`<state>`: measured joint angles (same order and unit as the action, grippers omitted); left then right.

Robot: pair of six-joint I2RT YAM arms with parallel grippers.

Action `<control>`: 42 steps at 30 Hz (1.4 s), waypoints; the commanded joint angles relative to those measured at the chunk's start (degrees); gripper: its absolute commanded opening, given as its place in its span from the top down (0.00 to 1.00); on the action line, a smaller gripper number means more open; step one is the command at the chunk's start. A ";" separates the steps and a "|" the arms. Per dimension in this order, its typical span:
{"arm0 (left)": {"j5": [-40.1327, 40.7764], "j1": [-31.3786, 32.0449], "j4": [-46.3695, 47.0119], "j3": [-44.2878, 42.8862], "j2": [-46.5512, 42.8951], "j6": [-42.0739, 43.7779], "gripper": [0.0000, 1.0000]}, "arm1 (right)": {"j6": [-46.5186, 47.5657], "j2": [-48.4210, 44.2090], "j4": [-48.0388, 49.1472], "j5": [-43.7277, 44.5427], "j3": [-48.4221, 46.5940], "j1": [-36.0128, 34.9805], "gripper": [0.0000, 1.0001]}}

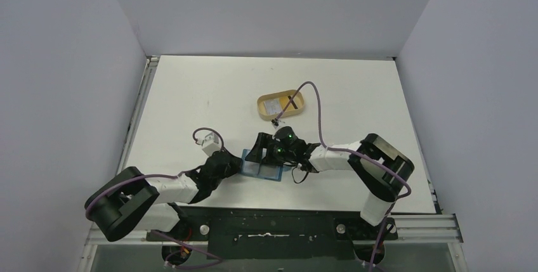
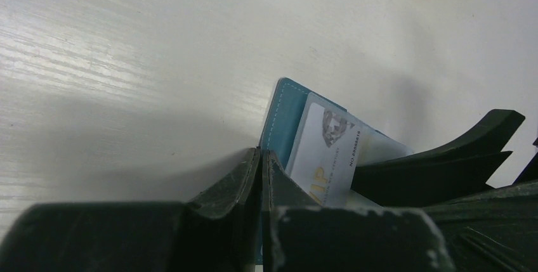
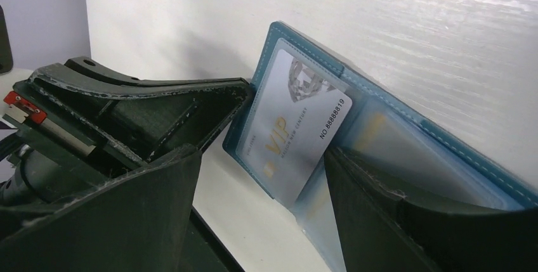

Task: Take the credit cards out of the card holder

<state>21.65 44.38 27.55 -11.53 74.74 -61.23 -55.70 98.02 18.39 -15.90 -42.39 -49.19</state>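
Our right gripper fills the front of its own view, fingers well apart and straddling the card, a pale one marked VIP that sticks partway out of its slot. The holder lies open on the table, near our bases and between the two arms. Our left gripper has its fingers pressed together at the holder's edge. We judge it is pinning the holder, though we cannot tell whether a flap sits between them. Farther back, well apart, the tray seems to hold two cards, so we take this one for the last.

To do this well, we should close the right fingers on the card's exposed part only, clear of the pocket film beside it, or the pocket will come along. Then we pull straight along the slot, low and slow, with the left holding the holder down. If the holder lifts or slides, we stop and press harder before pulling again. A thin, slick card may slip, so a firm pinch matters.
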 commanded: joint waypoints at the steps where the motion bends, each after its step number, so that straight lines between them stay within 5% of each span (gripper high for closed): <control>1: 0.55 0.62 -1.15 -0.70 2.26 0.28 1.00 | -0.56 2.96 0.25 -1.38 -1.29 -0.71 0.26; 11: 0.32 0.62 -1.14 -1.13 3.63 -0.03 1.00 | -4.33 0.22 5.48 -2.29 1.87 -0.94 0.26; 18: 0.24 0.62 -1.18 -1.07 3.81 -0.16 1.00 | -8.61 -2.26 18.42 -2.31 5.68 -0.91 0.26; 32: 0.74 0.80 -1.66 -0.60 3.09 -0.59 1.00 | -18.47 8.64 36.34 -2.85 6.87 -1.45 0.31; 42: 1.31 0.97 -2.12 -0.29 2.49 -0.99 1.00 | -17.32 10.71 30.83 -4.04 3.78 -2.16 0.31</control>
<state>23.75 44.60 29.50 -12.25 77.14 -62.52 -74.11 108.33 49.01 -19.88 -36.51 -50.41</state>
